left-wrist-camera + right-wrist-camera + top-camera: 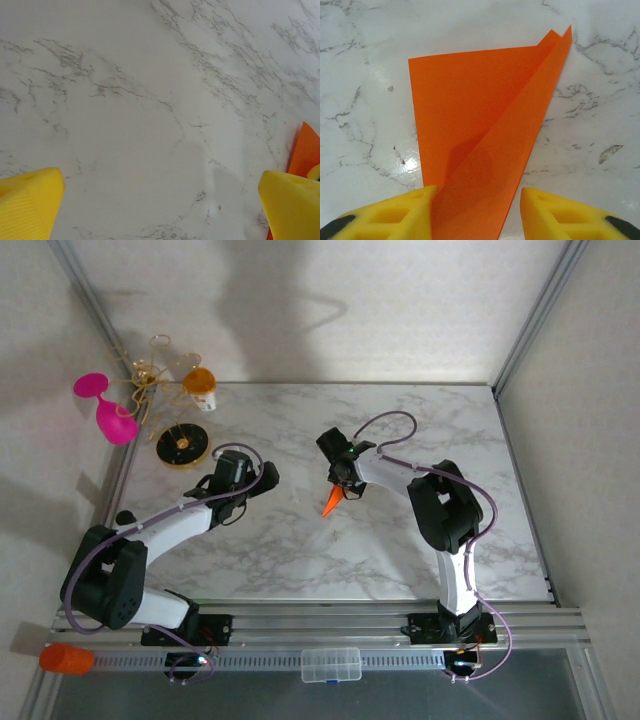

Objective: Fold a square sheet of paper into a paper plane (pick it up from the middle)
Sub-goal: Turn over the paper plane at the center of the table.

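Observation:
The sheet of paper (485, 115) is bright orange and folded into an angular, pointed shape with a diagonal flap, lying on the marble table (300, 550). My right gripper (479, 210) stands open over its near end. The left finger (395, 215) touches the paper's edge, and the right finger (570, 215) is clear of it. From above, the paper (331, 503) pokes out below the right gripper (342, 490) as a narrow orange tip. My left gripper (160, 210) is open over bare marble, with nothing between its fingers. The paper's corner (306, 150) lies just beyond its right finger. In the top view the left gripper (264, 477) sits to the left of the paper.
At the back left are a pink goblet (105, 406), an orange-and-white cup (201, 388), a gold wire stand (150, 370) and a black round dish (183, 446). An orange cylinder (66, 658) and a clear plastic box (331, 664) rest on the front rail.

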`<control>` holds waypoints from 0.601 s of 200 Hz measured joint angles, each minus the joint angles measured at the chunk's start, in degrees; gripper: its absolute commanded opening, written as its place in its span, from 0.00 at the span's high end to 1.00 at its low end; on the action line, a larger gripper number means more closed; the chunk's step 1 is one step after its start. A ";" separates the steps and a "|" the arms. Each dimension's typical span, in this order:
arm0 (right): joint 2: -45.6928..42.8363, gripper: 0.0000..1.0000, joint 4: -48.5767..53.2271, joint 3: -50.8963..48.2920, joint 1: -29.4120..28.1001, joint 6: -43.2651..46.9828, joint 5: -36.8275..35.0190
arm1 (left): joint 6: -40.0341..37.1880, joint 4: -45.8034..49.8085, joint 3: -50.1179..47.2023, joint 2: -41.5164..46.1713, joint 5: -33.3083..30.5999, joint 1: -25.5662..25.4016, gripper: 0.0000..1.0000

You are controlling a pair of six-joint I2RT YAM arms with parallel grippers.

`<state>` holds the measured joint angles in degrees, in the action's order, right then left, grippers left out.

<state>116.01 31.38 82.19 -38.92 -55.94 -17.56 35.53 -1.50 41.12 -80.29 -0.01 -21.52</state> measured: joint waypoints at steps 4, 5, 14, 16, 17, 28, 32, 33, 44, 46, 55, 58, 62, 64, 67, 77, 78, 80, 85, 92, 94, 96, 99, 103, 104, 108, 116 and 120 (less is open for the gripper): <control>0.00 0.61 0.00 0.00 0.00 -0.09 -0.07 | 0.00 0.00 0.00 0.00 0.00 0.00 0.01; 0.00 0.61 -0.02 0.00 0.00 -0.26 -0.07 | -0.02 0.00 0.00 0.00 0.00 0.00 0.01; 0.00 0.64 0.02 0.00 -0.02 -0.50 -0.28 | -0.02 0.02 0.00 0.00 0.00 0.00 0.01; 0.00 0.65 0.02 0.00 -0.02 -0.44 -0.31 | 0.00 0.02 0.00 -0.02 0.00 0.00 0.01; 0.00 0.65 0.04 0.00 -0.02 -0.52 -0.31 | -0.02 0.02 0.00 -0.02 0.00 0.02 0.01; -0.02 0.68 0.09 -0.02 -0.02 -0.81 -0.46 | -0.02 0.02 0.00 -0.02 0.00 0.04 0.01; -0.04 0.69 0.13 -0.02 -0.02 -0.96 -0.46 | -0.02 0.02 0.00 -0.04 0.00 0.04 0.01; -0.04 0.69 0.13 -0.02 -0.02 -0.96 -0.48 | -0.02 0.02 0.00 -0.04 0.00 0.04 0.01; -0.15 0.73 0.22 -0.04 -0.02 -1.09 -0.57 | -0.02 0.02 0.00 -0.04 -0.02 0.07 0.01; -0.17 0.74 0.22 -0.07 -0.02 -1.22 -0.61 | -0.02 0.02 0.00 -0.04 0.00 0.07 0.01; -0.42 0.80 0.35 -0.09 -0.02 -1.22 -0.76 | -0.04 0.02 0.00 -0.04 0.00 0.15 0.01; -0.50 0.82 0.37 -0.11 -0.02 -1.49 -0.87 | -0.04 0.02 0.00 -0.04 -0.02 0.24 0.01; -0.66 0.85 0.39 -0.13 -0.02 -1.40 -0.87 | -0.04 0.02 0.00 -0.04 -0.04 0.31 0.01; -0.74 0.86 0.44 -0.15 -0.02 -1.40 -0.94 | -0.04 0.02 0.00 -0.04 -0.02 0.37 0.01; -0.87 0.88 0.44 -0.20 -0.02 -1.77 -0.90 | -0.04 0.02 0.00 -0.04 -0.02 0.44 0.01; -1.46 0.95 0.57 -0.37 -0.02 -1.60 -0.98 | -0.20 0.04 0.00 -0.04 -0.02 0.74 0.01; -1.49 0.96 0.57 -0.39 -0.02 -1.75 -0.98 | -0.22 0.02 0.00 -0.04 -0.02 0.79 0.01; -1.60 0.97 0.59 -0.42 -0.02 -2.01 -1.01 | -0.24 0.02 0.00 -0.04 -0.04 0.85 0.01; -1.90 1.00 0.66 -0.52 -0.02 -1.97 -1.16 | -0.26 0.04 0.00 -0.04 -0.02 1.03 0.01; -2.29 1.00 0.66 -0.74 -0.02 -2.25 -1.33 | -0.28 0.04 0.00 -0.04 -0.02 1.18 0.01; -2.38 1.00 0.68 -0.79 -0.02 -1.92 -1.36 | -0.28 0.04 0.00 -0.04 -0.02 1.25 0.01; -2.49 1.00 0.76 -0.81 -0.02 -1.84 -1.44 | -0.35 0.04 0.00 -0.04 -0.02 1.33 0.01; -2.67 1.00 0.79 -0.90 -0.02 -1.99 -1.55 | -0.42 0.04 0.00 -0.04 -0.02 1.42 0.01; -2.93 1.00 0.81 -1.01 -0.02 -1.97 -1.62 | -0.42 0.04 0.00 -0.04 -0.02 1.51 0.01; -2.99 1.00 0.81 -1.01 -0.02 -1.95 -1.66 | -0.42 0.07 0.00 -0.04 -0.02 1.55 0.01; -3.17 1.00 0.83 -1.09 -0.02 -1.79 -1.79 | -0.42 0.04 0.00 -0.04 -0.02 1.70 0.01; -3.74 1.00 0.59 -1.27 -0.02 -1.49 -1.84 | -0.42 0.07 0.00 0.02 -0.02 2.03 0.01; -4.09 1.00 0.13 -1.53 -0.02 -1.07 -1.79 | -0.42 0.07 0.00 0.09 0.00 2.32 0.01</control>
<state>111.92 31.51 80.66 -38.94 -57.01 -19.35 35.11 -1.43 41.12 -80.20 -0.01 -19.20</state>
